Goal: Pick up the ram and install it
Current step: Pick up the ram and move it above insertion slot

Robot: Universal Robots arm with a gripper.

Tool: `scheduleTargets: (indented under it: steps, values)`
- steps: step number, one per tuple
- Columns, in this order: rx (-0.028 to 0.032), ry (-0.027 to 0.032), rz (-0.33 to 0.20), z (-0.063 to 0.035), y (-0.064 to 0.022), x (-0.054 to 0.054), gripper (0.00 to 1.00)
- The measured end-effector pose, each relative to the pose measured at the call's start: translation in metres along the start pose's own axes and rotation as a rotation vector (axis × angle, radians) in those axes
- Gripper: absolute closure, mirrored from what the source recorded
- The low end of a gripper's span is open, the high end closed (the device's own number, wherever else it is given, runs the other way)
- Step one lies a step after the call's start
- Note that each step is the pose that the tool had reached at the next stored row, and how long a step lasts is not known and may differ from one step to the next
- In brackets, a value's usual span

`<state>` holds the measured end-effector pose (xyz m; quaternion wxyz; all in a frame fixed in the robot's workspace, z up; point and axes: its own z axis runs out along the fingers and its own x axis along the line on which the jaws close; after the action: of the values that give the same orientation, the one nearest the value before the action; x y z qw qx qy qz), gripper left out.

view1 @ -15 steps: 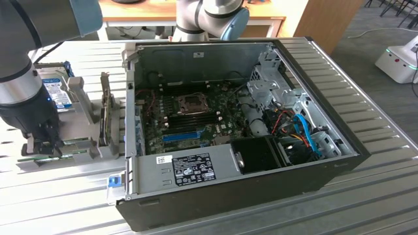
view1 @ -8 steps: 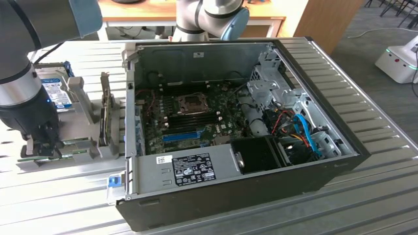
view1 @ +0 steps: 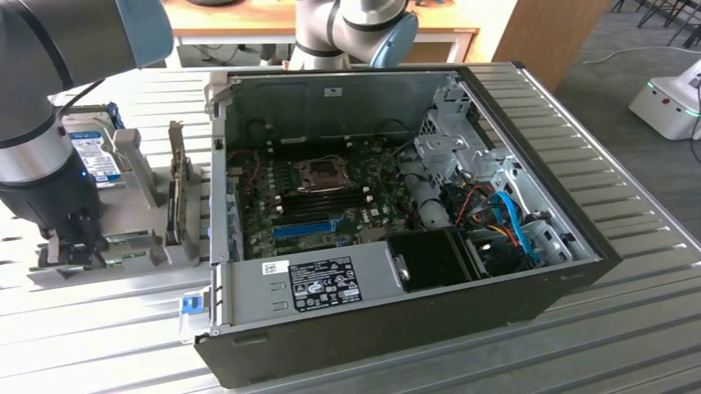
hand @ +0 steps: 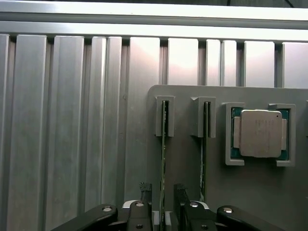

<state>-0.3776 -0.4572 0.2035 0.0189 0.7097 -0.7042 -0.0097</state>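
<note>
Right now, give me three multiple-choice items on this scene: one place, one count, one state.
1. The tool is: A over the holder; B inside the case; C off the table.
2. Rams in the holder: A one; B two; C four.
3. Its jaws: A open astride a ram; B shut on a ram; C shut on a CPU.
Key: A, holder lies under the tool; B, two stand in its slots; A, a finger shows each side.

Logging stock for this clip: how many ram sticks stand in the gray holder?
2. One ram stick stands between the fingers of the open gripper; the other ram stick is in the next slot, nearer the processor chip. More may lie past the picture's edge.
</note>
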Motion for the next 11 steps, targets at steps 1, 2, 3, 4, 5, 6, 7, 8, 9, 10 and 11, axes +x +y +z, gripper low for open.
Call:
scheduleTargets:
  steps: [1, 2, 3, 4, 5, 6, 7, 8, 9, 10, 11]
  values:
    - [0.0000, 0.0000, 0.000, 0.0009, 0.0000, 0.0000, 0.68]
    - [0.0000, 0.0001, 0.000, 0.0017, -0.0001, 0.0000, 0.68]
    - [-0.0001, 0.0001, 0.000, 0.0023, -0.0001, 0.0000, 0.68]
    - [-0.0001, 0.0001, 0.000, 0.0028, -0.0001, 0.0000, 0.68]
    - [-0.0002, 0.0001, 0.000, 0.0032, -0.0001, 0.0000, 0.68]
    - [-0.0001, 0.0001, 0.000, 0.0036, -0.0003, -0.0001, 0.68]
    - [-0.0001, 0.0001, 0.000, 0.0039, -0.0007, -0.0001, 0.68]
    - [-0.0001, 0.0001, 0.000, 0.0043, -0.0012, 0.0000, 0.68]
    - [0.0000, 0.0001, 0.000, 0.0046, -0.0016, 0.0000, 0.68]
    - [0.0000, 0.0000, 0.000, 0.0049, -0.0020, -0.0001, 0.68]
    - [0.0001, -0.0001, 0.000, 0.0050, -0.0022, -0.0001, 0.68]
